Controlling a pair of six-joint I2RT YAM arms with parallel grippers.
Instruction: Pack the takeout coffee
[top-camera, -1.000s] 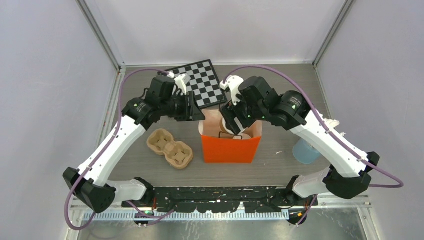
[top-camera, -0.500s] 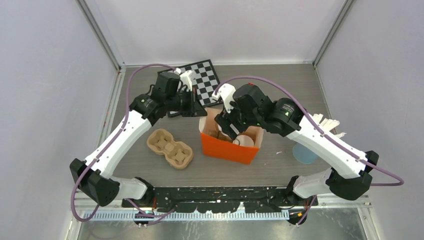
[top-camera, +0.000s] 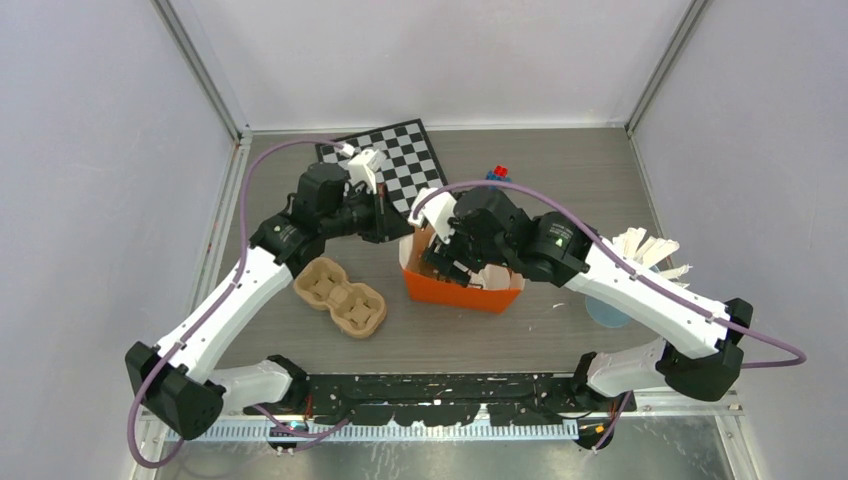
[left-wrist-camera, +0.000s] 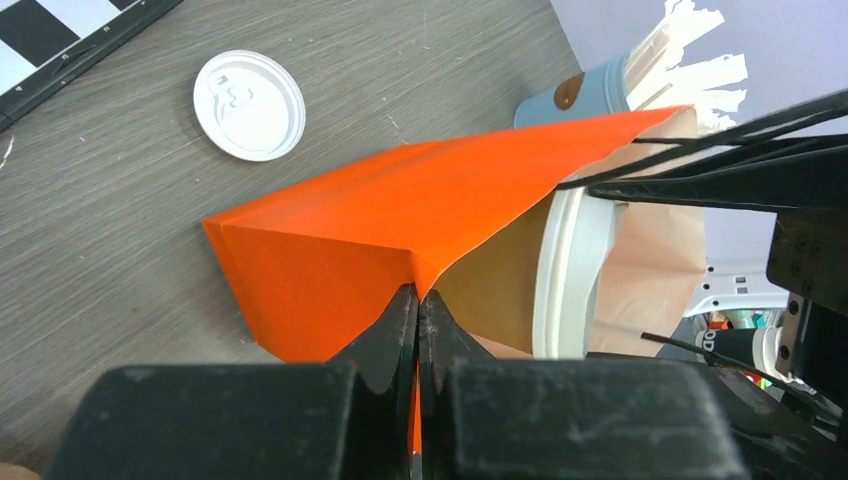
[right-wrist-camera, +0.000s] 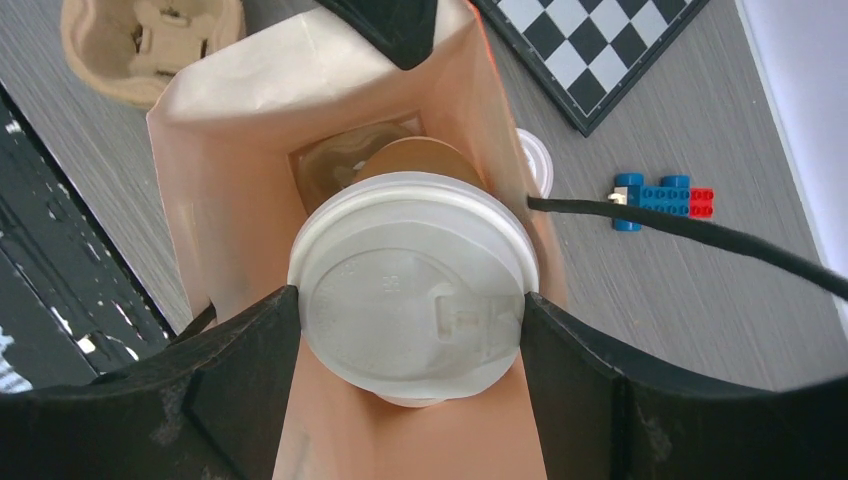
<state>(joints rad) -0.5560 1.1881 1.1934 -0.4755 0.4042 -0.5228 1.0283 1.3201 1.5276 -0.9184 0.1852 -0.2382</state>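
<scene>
Changed within the last second, as seen from above: orange paper bag (top-camera: 465, 292) skewed and tipped, its front face now showing shorter; right fingers (right-wrist-camera: 260, 350) sunk further into its mouth; left fingers (left-wrist-camera: 418, 305) pulled nearer together with the bag's left rim. Taken as the loading step well advanced, mouth kept wide for the entry, release not yet made.

Small brown kraft-paper cup (right-wrist-camera: 412, 290), capped with a round white plastic lid, clamped at lid height between the right fingers, one black pad touching each side. Held inside the bag's pale inner walls, body pointing down toward the bottom. Something brown and rounded deeper in; no telling what. No telling either whether the cup's base rests on anything.

Left fingers pressed together on the bag's orange edge, pinching paper only, just beside the cup's brown wall yet apart from it. Loose white lid (left-wrist-camera: 249, 105) flat on the grey bench (left-wrist-camera: 120, 250), beyond the bag.
</scene>
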